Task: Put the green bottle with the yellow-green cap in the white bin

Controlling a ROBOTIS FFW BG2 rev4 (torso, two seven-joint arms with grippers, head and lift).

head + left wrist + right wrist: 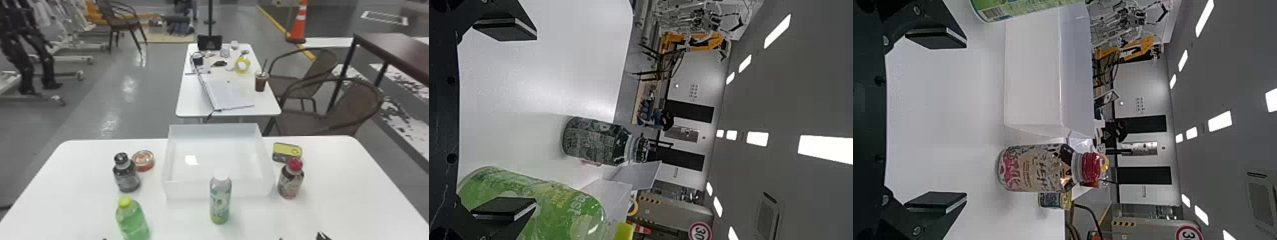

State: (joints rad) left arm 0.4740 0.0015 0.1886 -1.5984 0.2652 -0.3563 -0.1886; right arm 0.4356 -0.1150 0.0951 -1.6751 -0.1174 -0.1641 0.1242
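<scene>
Green bottle with the yellow-green cap [132, 220]: upright on the worktop [79, 198], near side, left of the bin, outside it.
White bin [218, 190]: middle of the far edge, a pale-capped bottle [220, 201] standing just in front.
Left gripper [104, 238]: spread wide, holding nothing, right by the green bottle.
Right gripper [301, 237]: fingers well apart too, nothing between them, at the near edge.
Dark bottle [126, 175]: left of the bin, beside a round red tin [143, 161].
Red-capped bottle [290, 182]: right of the bin; the yellow-and-dark thing [286, 152] behind looks like a can, I'd say.
</scene>
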